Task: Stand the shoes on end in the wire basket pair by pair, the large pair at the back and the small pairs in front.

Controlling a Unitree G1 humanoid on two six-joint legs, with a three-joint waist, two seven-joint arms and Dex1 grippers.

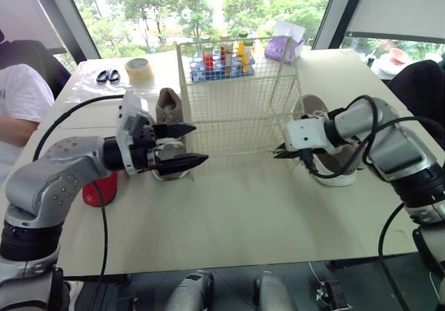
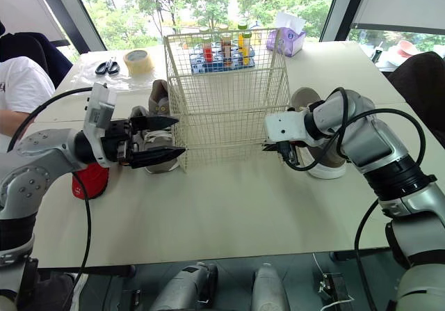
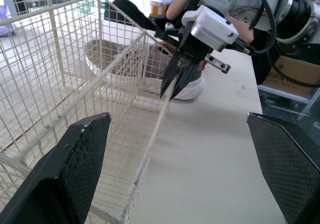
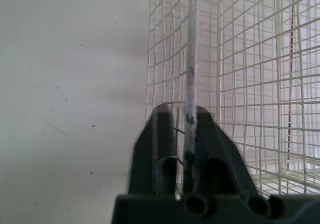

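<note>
The left arm (image 1: 62, 165) is bent at the elbow, and its forearm reaches low over the worktop toward the middle. The left gripper (image 1: 186, 145) points sideways toward the other arm. Its two black fingers (image 1: 177, 128) are spread wide apart, one above the other, and hold nothing. The right arm (image 1: 389, 144) comes in from the right side, also bent, with the wrist turned inward. The right gripper (image 3: 167, 92) points toward the left one. Its fingers (image 4: 161, 149) are pressed nearly together, with a corner wire of the wire basket (image 1: 236, 81) between them.
</note>
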